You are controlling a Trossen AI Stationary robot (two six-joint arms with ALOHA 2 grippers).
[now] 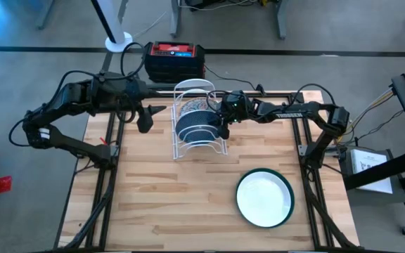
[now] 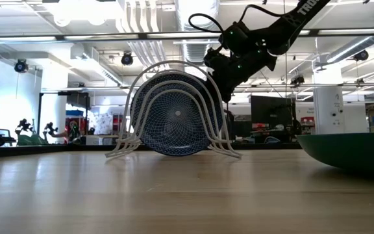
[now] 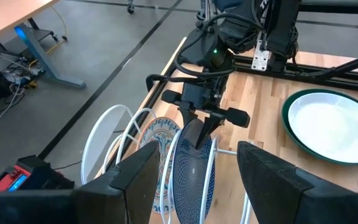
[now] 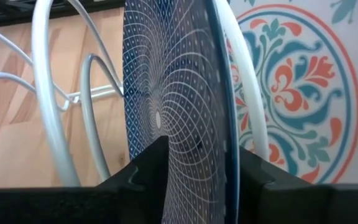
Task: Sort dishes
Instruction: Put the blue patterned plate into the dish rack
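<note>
A white wire rack (image 1: 188,91) stands at the table's far middle. A blue dish with a fine white net pattern (image 4: 173,93) stands on edge in one slot. A white floral dish (image 4: 297,81) stands on edge in the slot behind it. My right gripper (image 4: 202,149) is open, slanting down from the table's right, with one finger on each side of the blue dish's upper rim. My left gripper (image 1: 145,121) hangs open above the table left of the rack, with nothing between its fingers. A round dish, white inside a dark green rim (image 1: 264,198), lies flat near the right front. My right gripper has its fingers on either side of the blue dish's upper rim (image 4: 225,124), with a gap showing on the patterned face's side. Whether the other finger (image 4: 260,174) touches the rim, I cannot tell. The dish stands upright on its lower edge in the rack.
A red-and-black box (image 1: 174,57) with cables sits just beyond the table's far edge. Black frame rails (image 1: 107,183) run along both sides of the table. Open wood lies between the rack and the near edge, left of the green-rimmed dish.
</note>
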